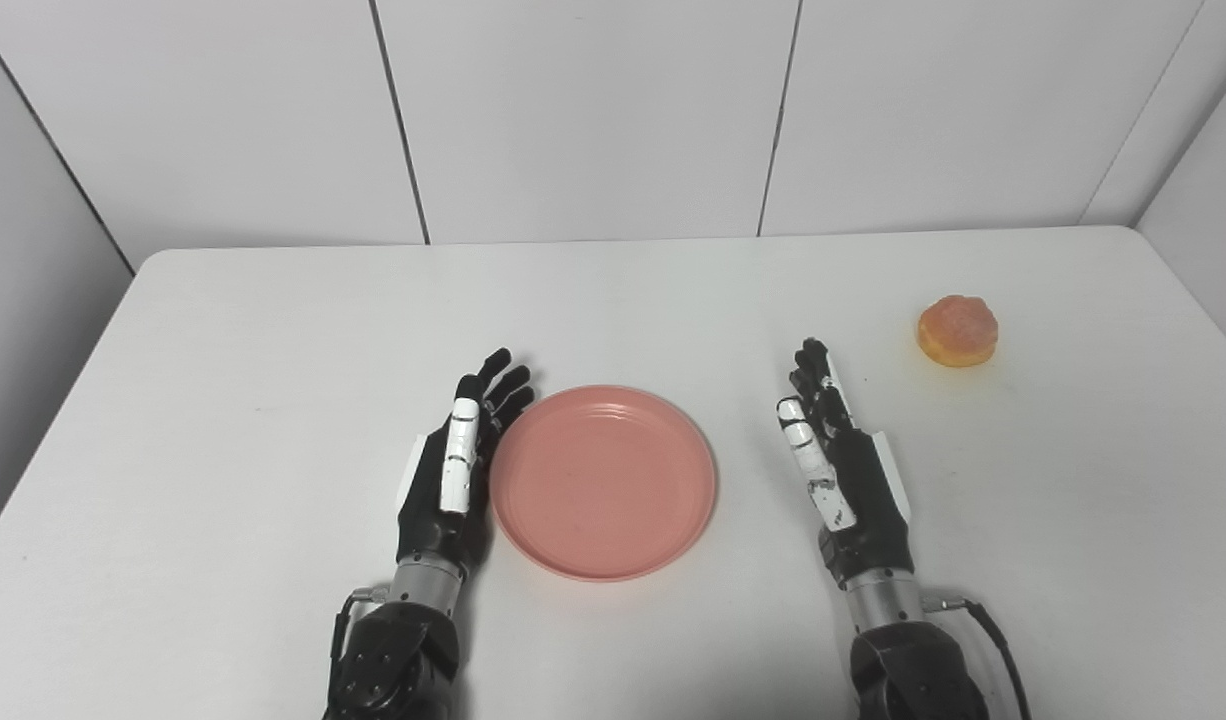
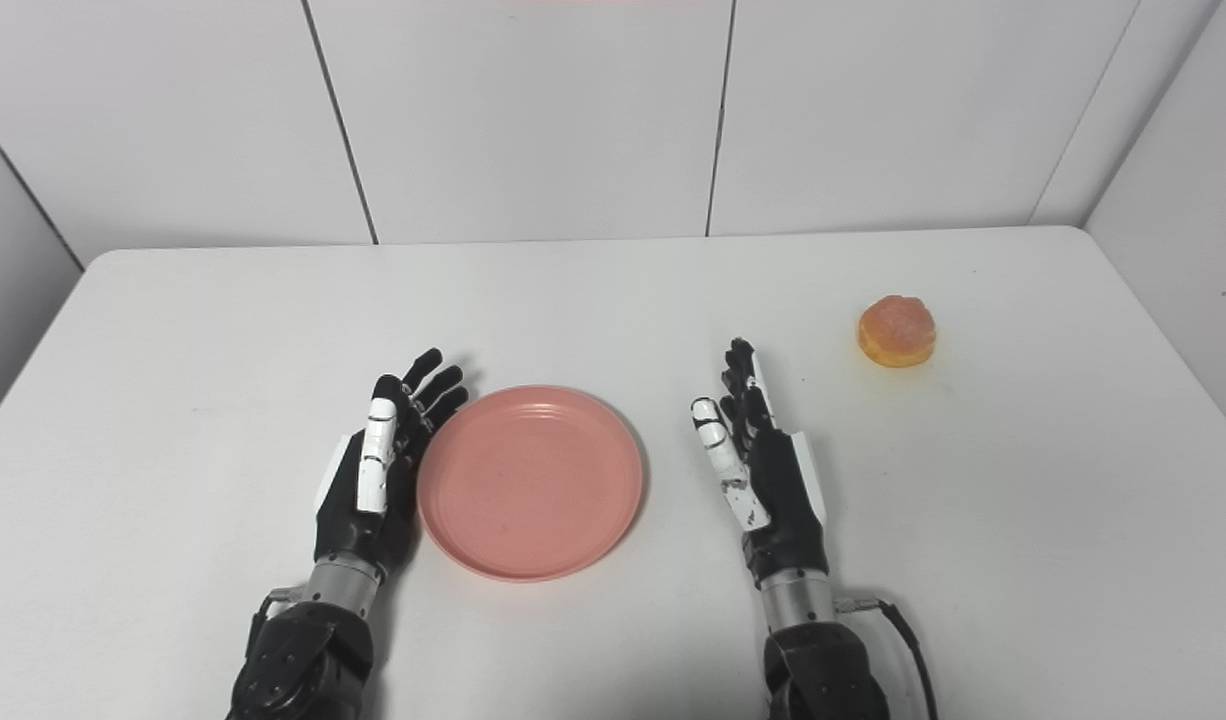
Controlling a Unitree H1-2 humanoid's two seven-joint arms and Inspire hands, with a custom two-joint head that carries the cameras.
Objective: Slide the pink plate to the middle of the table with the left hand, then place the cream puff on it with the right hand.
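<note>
Pink plate sits flat on the white surface, right way up, near the middle of the table and about midway between left and right, so the slide looks close to done or done. Left hand stands edge-on at the plate's left rim, palm facing the plate, fingers straight and slightly fanned, holding nothing; whether the palm is actually touching the rim or is just beside it is hard to call from up here. That flat, upright pose makes sense for a sideways push rather than a grasp. Over on the other side, right hand waits on the surface to the right of the plate with a clear gap, its fingers likewise extended and apart, empty. Cream puff rests farther back and to the right, well apart from the plate and beyond the right hand's fingertips, domed top up. Both task items are round, so neither offers a real long axis or heading. Next, by my reading, the right hand must reach far-right for the puff.
</note>
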